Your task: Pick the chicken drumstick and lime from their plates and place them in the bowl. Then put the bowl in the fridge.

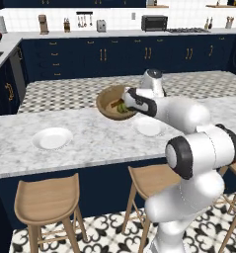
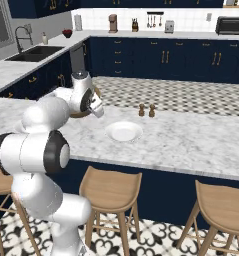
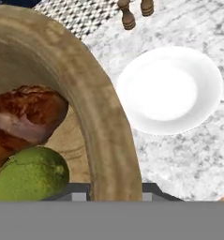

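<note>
The wooden bowl (image 1: 111,104) was held up above the marble tabletop (image 1: 90,141), near its far edge, tilted so that its lighter inside faced the left base camera. Inside it lay the lime (image 3: 31,174) and the chicken drumstick (image 3: 26,115), touching each other, the drumstick's thick end just above the lime in the hand view. The end effector (image 1: 128,100) reached to the bowl's right-hand rim; in the hand view that rim (image 3: 104,140) ran straight down between the two fingertips at the bottom edge, and the jaws were narrowed onto it, gripping the bowl's wall. The lime lay just inside that gripped stretch of rim.

A white plate (image 1: 149,126) rested on the tabletop just beside the bowl, on its near right, under the forearm. The second white plate (image 1: 52,138) lay well apart to the left. Two small brown shakers (image 2: 146,110) stood side by side beyond a third plate, farther right. Wooden stools (image 1: 48,202) lined the tabletop's near side.
</note>
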You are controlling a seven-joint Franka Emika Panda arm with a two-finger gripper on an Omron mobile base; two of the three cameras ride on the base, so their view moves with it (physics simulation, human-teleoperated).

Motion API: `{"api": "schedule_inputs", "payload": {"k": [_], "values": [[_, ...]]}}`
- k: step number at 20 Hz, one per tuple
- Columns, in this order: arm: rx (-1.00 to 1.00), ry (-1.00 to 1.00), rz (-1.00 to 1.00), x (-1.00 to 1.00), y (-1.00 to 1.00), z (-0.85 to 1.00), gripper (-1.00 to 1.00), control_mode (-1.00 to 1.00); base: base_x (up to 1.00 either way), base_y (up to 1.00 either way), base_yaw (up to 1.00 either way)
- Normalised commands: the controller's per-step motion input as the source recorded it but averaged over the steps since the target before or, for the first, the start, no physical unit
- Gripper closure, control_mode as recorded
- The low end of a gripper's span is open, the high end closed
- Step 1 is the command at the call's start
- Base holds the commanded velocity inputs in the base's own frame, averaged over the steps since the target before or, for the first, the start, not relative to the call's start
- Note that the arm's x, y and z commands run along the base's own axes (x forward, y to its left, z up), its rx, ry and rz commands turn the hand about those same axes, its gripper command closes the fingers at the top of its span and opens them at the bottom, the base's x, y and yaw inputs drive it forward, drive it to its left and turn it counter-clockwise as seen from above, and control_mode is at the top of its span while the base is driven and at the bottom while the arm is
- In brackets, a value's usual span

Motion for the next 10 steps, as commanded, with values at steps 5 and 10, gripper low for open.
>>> {"api": "schedule_inputs", "payload": {"k": [5,10], "values": [[0.0,-0.07,-0.04,-0.51,-0.22,0.04,1.0,-1.0,0.0,0.0,0.0],[0.11,-0.08,-0.05,-0.51,-0.47,-0.01,1.0,1.0,-0.19,-0.2,-0.04]]}}
